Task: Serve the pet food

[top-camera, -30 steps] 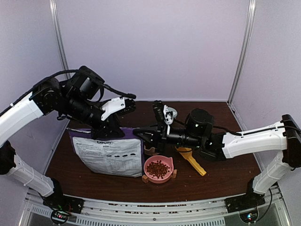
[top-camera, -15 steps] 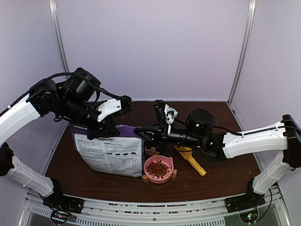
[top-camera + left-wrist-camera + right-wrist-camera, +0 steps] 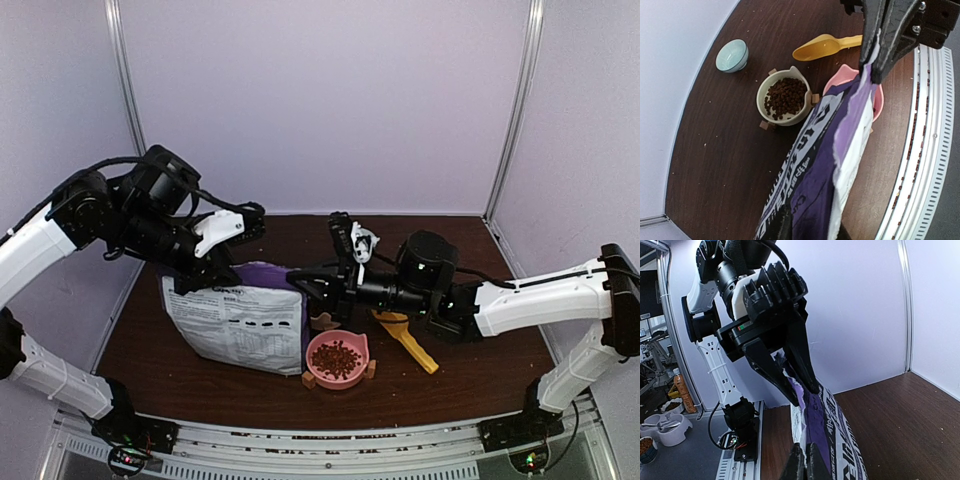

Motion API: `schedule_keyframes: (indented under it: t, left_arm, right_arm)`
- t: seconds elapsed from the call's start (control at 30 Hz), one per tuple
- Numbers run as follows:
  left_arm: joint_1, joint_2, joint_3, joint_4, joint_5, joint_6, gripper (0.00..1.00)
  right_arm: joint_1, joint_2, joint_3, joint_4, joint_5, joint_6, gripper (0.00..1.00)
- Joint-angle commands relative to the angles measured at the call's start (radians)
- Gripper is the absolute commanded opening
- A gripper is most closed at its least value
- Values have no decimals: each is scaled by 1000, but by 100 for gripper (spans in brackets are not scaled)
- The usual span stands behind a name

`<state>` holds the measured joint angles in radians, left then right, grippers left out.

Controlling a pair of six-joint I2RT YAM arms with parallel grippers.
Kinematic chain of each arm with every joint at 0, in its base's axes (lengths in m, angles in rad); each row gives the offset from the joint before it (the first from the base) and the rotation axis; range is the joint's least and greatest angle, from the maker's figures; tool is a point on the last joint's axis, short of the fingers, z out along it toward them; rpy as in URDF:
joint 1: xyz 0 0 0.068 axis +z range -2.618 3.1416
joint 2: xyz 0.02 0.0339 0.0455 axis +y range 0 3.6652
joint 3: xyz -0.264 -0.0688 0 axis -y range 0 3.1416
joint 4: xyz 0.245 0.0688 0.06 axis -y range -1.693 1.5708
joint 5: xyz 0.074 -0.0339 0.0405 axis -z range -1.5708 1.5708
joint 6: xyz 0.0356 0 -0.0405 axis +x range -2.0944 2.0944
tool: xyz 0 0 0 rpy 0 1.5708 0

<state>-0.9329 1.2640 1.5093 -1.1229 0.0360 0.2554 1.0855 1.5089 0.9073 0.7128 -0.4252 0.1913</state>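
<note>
The purple-and-white bag [image 3: 240, 325] stands on the table, held taut by its top edge. My left gripper [image 3: 205, 278] is slightly open around the bag's left top corner, and my right gripper [image 3: 300, 283] is shut on its right top corner. In the left wrist view the bag [image 3: 840, 150] stretches from my left gripper [image 3: 812, 231] up to the right gripper [image 3: 875, 62]. Pet food [image 3: 337, 358] fills a pink bowl [image 3: 358, 343] in front of the right gripper. More pet food [image 3: 786, 95] lies in a cream bowl [image 3: 762, 92].
A yellow scoop [image 3: 408, 342] lies on the brown table [image 3: 480, 370] under the right arm. A small teal bowl [image 3: 732, 55], empty, sits farther back. A metal rail [image 3: 330, 445] runs along the near edge. The bag half hides the pink bowl [image 3: 846, 75] in the left wrist view.
My left arm has swung to the left along the bag's top edge, and the bag's left side has shifted. The right arm has hardly moved.
</note>
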Motion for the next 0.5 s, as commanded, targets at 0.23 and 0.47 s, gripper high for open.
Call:
schedule_keyframes:
  t: [0.23,0.47]
  left_arm:
    - [57,-56,-24,-34,-134,16,0]
    - [82,-74,-33,-34,-174,21,15]
  right_arm:
    - [-10,-58,-20,42,2,14,0]
    - [-10,-60,-24,45,3,16,0]
